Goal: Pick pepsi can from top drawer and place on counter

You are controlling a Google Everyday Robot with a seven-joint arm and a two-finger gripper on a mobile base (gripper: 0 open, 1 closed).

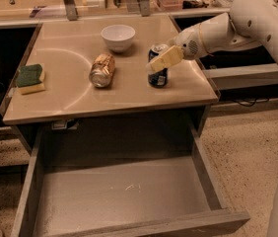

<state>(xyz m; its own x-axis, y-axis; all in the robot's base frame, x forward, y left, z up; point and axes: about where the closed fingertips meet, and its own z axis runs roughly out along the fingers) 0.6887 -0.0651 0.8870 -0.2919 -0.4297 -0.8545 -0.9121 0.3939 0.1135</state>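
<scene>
As the pepsi can [157, 78] stands upright on the tabletop [129, 92] just under the gripper [160, 61], which is open, a straight, gentle retreat avoids tipping.

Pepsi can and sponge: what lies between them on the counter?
A gold can on its side, in the camera view. The gripper is at the pepsi can.

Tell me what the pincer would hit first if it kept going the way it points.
The pincer points leftward at the small dark blue pepsi can standing on the glossy beige counter, so probably that first; the tipped gold can lies beyond. Depth is unclear.
</scene>
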